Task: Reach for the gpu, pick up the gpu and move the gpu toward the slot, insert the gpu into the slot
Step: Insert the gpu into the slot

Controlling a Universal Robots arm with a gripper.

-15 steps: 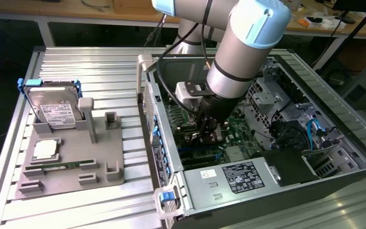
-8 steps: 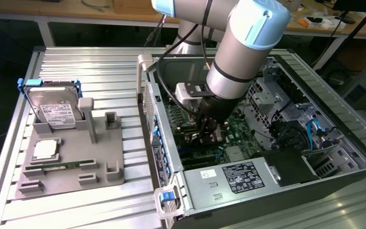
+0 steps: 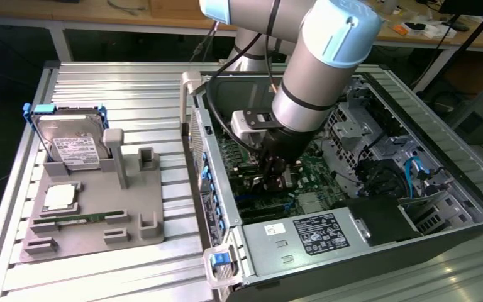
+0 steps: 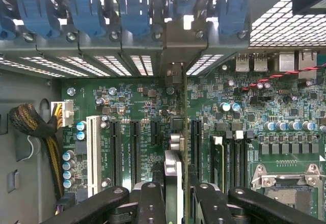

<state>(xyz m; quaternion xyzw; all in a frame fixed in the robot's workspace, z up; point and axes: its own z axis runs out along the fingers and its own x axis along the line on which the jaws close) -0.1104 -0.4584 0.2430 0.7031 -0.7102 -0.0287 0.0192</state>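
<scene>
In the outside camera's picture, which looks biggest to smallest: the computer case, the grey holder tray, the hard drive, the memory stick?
1. Computer case, by far the largest.
2. Grey holder tray.
3. Hard drive, standing in the tray.
4. Memory stick, a thin strip on the tray.
All sit at a similar distance, so the order looks safe.

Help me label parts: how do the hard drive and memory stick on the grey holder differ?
The hard drive is a wide silver box with a white label; the memory stick is a thin green strip. The hard drive stands propped up; the memory stick lies low. Both sit in the grey holder.
</scene>
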